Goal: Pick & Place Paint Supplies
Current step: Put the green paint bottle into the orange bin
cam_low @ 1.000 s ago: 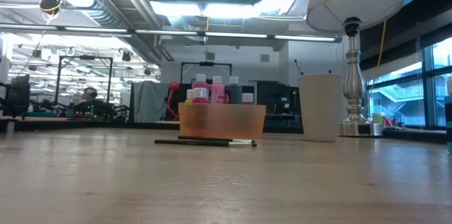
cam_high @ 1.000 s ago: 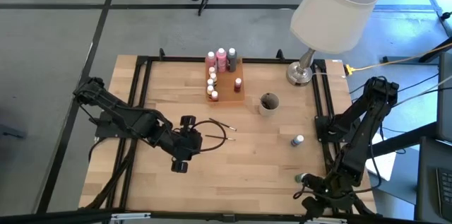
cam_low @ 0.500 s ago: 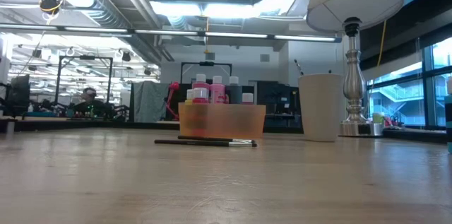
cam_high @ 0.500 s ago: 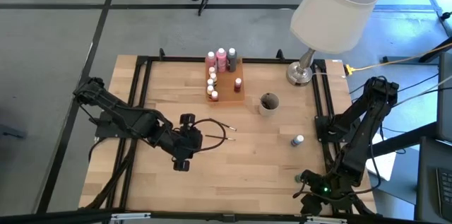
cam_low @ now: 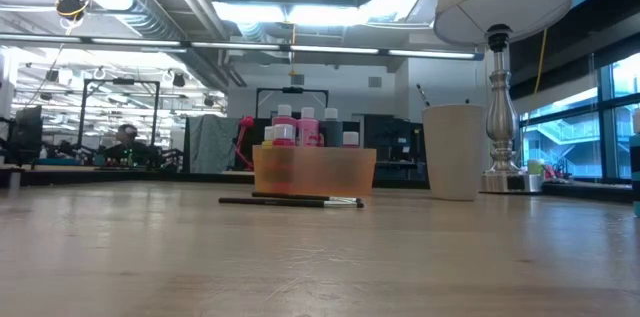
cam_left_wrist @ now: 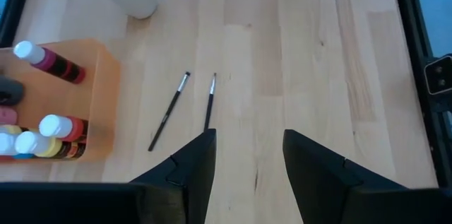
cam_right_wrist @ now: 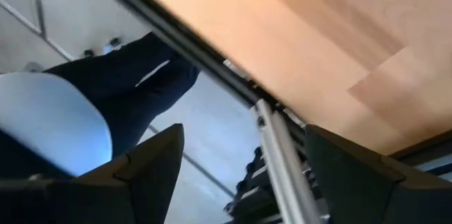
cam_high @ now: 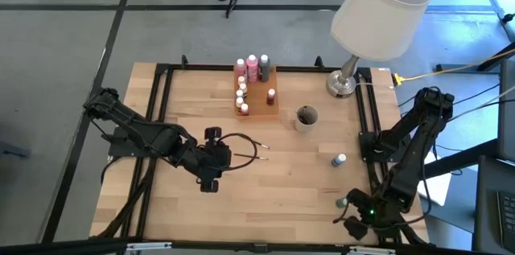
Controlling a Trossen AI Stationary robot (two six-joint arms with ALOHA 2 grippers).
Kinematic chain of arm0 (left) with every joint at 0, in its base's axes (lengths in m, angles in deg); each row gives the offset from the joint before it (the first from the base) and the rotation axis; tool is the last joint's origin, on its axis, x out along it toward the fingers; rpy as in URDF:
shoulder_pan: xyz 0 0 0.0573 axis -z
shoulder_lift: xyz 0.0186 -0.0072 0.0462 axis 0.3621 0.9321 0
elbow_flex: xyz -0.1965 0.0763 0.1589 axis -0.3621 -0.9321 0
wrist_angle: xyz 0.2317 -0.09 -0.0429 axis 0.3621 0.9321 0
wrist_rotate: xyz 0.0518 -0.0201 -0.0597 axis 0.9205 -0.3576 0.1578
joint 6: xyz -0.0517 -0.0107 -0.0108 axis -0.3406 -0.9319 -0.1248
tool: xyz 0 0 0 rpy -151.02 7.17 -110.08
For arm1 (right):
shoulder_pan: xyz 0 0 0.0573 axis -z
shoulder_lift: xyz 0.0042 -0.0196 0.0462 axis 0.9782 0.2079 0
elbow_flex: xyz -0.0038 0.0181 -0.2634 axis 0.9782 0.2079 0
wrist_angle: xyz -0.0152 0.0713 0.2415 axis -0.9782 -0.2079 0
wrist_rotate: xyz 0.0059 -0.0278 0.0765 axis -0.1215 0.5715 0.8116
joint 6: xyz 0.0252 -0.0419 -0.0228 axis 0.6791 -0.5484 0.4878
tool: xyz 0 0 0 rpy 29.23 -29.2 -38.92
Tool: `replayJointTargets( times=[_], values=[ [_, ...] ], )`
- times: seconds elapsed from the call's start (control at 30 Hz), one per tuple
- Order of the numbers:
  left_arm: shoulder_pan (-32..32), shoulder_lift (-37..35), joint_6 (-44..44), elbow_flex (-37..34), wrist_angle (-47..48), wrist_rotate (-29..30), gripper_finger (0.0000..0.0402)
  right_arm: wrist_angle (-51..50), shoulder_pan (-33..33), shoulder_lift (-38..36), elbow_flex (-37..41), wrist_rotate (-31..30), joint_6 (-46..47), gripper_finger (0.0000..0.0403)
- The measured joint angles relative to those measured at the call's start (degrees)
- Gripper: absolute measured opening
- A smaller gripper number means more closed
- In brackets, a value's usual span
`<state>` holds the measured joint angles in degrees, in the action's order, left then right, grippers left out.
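Orange tray (cam_high: 259,94) at the desk's (cam_high: 298,183) far side holds upright paint bottles (cam_high: 252,66), pink, red, yellow. Grey cup (cam_high: 306,117) stands near it; I can't tell its contents. Two paintbrushes (cam_left_wrist: 189,109) lie on bare wood between tray and my left gripper (cam_left_wrist: 247,155), jaws spread, holding nothing. Two loose bottles lie toward the right side. My right gripper (cam_right_wrist: 240,160) hangs off the desk's near right corner, jaws wide. Lamp (cam_high: 378,14) at far right; open workshop behind.

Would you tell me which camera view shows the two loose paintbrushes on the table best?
The left wrist view: both paintbrushes lie in full beyond the open left gripper, beside the orange tray. The high view shows them small. The low view shows them edge-on. The right wrist view misses them.
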<state>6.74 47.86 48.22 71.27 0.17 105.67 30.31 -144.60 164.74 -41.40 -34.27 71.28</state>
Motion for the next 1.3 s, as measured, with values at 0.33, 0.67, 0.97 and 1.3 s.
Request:
replayJointTargets(
  times=[0.33, 0.67, 0.97, 1.3],
  values=[
    [0.0, 0.0, 0.0, 0.0, -0.5, 0.4, 0.0162, -5.7, 1.1, 0.5, 0.0, -2.1, -2.7, 0.0297],
    [0.0, 0.0, 0.0, 0.0, -0.6, 0.6, 0.0162, -5.1, 1.3, 7.1, 0.0, -2.7, -4.5, 0.0297],
    [0.0, 0.0, 0.1, 0.0, -0.6, 0.6, 0.0162, -8.4, 2.4, 8.7, 0.0, -6.0, -5.2, 0.0297],
    [0.0, 0.0, 0.1, 0.0, -0.6, 0.6, 0.0162, -10.6, 4.3, 8.7, 0.0, -10.1, -7.6, 0.0281]
  ],
)
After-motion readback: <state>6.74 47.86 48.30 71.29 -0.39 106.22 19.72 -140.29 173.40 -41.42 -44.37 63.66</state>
